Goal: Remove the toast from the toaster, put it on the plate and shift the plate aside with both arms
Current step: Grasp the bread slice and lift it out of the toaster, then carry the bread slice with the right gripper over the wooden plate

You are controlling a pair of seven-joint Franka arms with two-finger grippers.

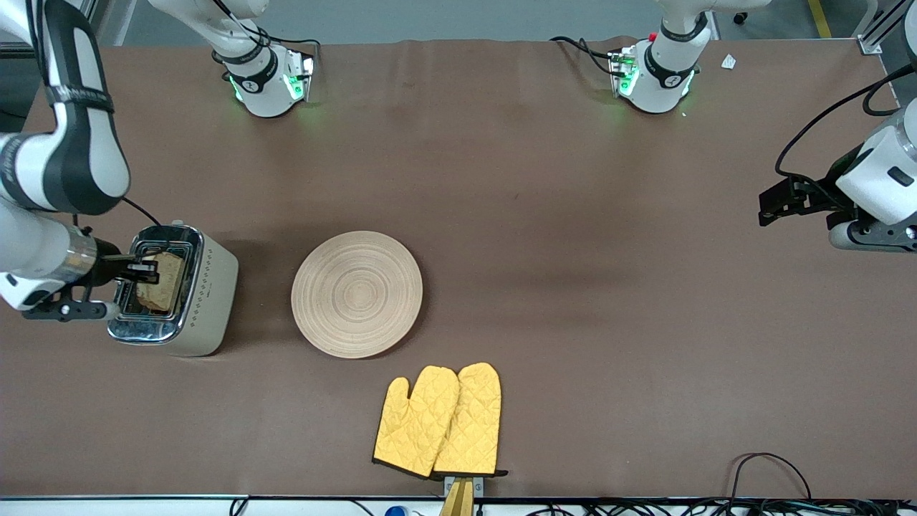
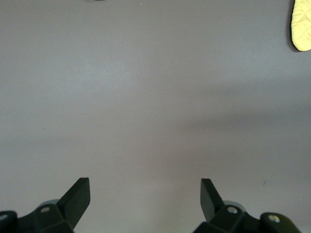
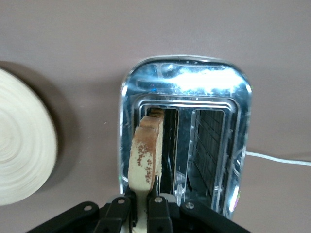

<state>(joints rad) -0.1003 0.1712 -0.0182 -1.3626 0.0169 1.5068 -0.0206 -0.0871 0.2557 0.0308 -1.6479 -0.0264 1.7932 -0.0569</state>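
Two mitts (image 1: pixel 438 421) lie near plate (image 1: pixel 357 294).

No readable text from my station: toaster (image 1: pixel 188 297) beside plate (image 1: pixel 357 294) shows only a diamond-dot pattern and a tiny mark too small to read; arm bases w/ green lights carry small round emblems, illegible.

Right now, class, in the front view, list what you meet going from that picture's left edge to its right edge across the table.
right gripper shut on the toast → toaster → plate → yellow oven mitts → left gripper, open over bare table.
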